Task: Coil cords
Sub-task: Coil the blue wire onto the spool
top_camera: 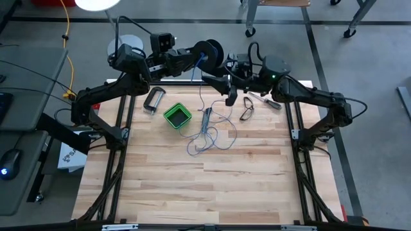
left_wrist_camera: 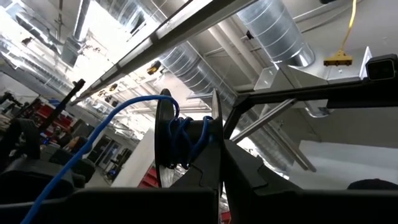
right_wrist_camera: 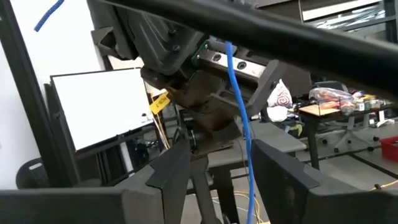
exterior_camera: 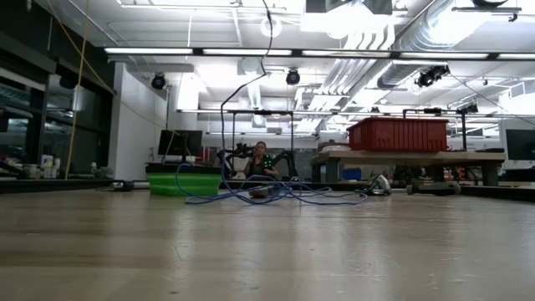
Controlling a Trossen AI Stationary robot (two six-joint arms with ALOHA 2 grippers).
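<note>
The blue-grey wire (top_camera: pixel 209 131) is seen mostly as a loose tangle on the worktop (top_camera: pixel 192 186), just beside the green box (top_camera: pixel 177 115), with one strand rising from the heap to the dark spool (top_camera: pixel 209 52). A few turns are already wound on the spool's core, as shown in the left wrist view (left_wrist_camera: pixel 180 140).

The spool is held raised over the far edge of the worktop, pinched at its rim by the closed left hand (top_camera: pixel 192 58); it seems to be kept high and on edge so that the strand can be laid around the core without catching.

The right hand (top_camera: pixel 230 96) is poised just beside the spool, and the strand (right_wrist_camera: pixel 239 106) is seen passing in front of its parted fingers (right_wrist_camera: pixel 165 168) without being clamped.

Safety glasses (top_camera: pixel 247 109) and a metal clip (top_camera: pixel 154 101) lie nearby, untouched. Most of the coiling is judged still to be done.
</note>
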